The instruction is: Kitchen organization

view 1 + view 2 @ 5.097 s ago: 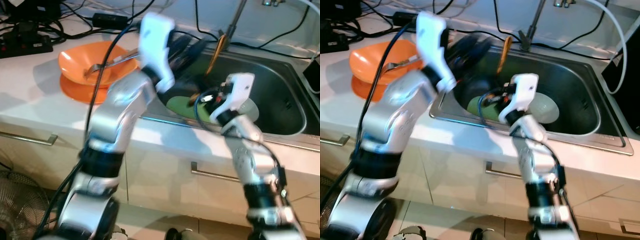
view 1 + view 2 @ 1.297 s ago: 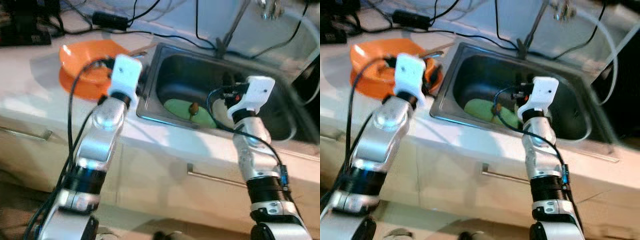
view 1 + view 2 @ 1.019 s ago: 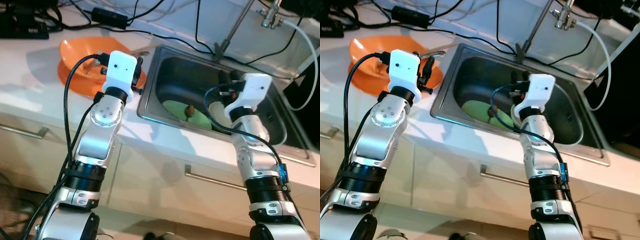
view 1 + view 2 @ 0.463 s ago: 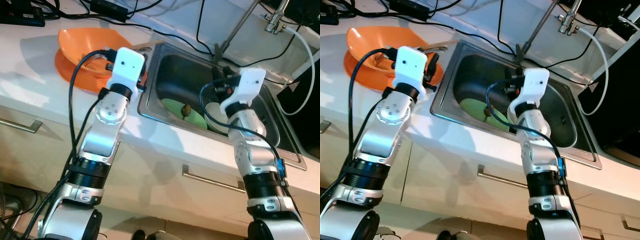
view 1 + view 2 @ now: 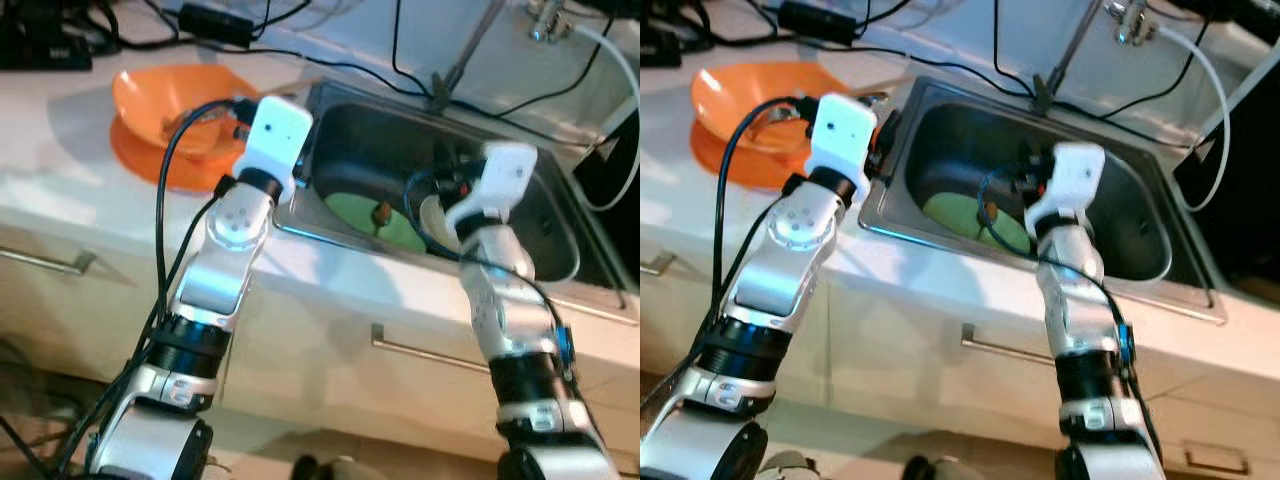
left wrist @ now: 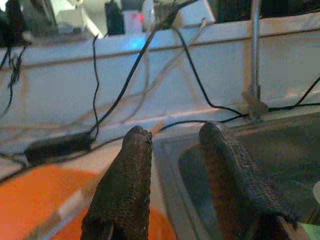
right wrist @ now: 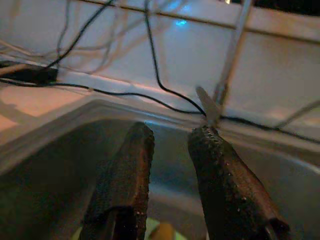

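An orange bowl [image 5: 165, 100] rests on an orange plate [image 5: 150, 165] on the white counter, with a metal utensil handle [image 5: 870, 98] sticking out toward the sink. In the steel sink [image 5: 545, 200] lie a green plate [image 5: 365, 212] with a wooden-handled utensil on it and a white dish [image 5: 432, 215]. My left gripper [image 6: 175, 135] hovers open and empty between the bowl and the sink's left rim. Over the middle of the sink my right gripper [image 7: 172, 135] hangs open with nothing held, above the green plate [image 7: 145, 232].
A thin faucet pipe [image 5: 470, 50] rises behind the sink. Black cables and a power adapter [image 5: 215, 22] lie along the counter's back. A white hose [image 5: 615, 60] hangs at the right. Drawer handles [image 5: 430, 352] run below the counter's front edge.
The camera has shifted a little. My left gripper has edged from the orange bowl toward the sink's left rim. The right gripper stays over the sink.
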Robot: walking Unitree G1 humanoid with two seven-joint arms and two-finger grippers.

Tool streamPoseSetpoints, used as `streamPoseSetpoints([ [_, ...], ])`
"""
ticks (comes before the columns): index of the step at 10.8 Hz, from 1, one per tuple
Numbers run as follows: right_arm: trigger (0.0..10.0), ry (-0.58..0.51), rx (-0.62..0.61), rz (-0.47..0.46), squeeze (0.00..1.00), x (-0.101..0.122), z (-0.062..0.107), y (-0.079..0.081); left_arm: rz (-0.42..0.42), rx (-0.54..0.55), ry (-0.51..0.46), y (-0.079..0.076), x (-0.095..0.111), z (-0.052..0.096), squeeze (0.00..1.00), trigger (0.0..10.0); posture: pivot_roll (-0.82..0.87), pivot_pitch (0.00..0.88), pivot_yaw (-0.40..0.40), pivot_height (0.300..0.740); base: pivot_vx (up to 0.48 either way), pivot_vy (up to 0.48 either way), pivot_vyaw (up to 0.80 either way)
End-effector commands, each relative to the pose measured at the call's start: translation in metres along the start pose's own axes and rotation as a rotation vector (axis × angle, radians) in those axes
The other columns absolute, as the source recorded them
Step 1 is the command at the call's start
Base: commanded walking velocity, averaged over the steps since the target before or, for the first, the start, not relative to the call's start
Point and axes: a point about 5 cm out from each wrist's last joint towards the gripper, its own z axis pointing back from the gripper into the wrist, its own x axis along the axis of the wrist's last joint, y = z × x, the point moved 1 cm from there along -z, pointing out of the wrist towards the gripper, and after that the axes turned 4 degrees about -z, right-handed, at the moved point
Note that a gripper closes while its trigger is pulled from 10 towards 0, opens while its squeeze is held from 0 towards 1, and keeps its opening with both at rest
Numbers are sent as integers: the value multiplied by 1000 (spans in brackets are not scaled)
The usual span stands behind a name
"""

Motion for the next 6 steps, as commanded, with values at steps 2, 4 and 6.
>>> streamPoseSetpoints([
  [2, 10000, -36, -56, 4, 0, 6, 4, -9, -19, -8, -39, 4, 9, -2, 0, 10000, -6, 61, -152, 740, 0, 0, 0],
  [4, 10000, -43, -61, 5, 0, 7, 5, -9, -41, 37, 3, 17, -1, 0, 0, 10000, -12, 62, -144, 740, 0, 0, 0],
  [6, 10000, -47, -83, 0, 0, 6, 5, -11, -77, 26, 54, 24, -13, 7, 0, 10000, 0, 52, -122, 740, 0, 0, 0],
])
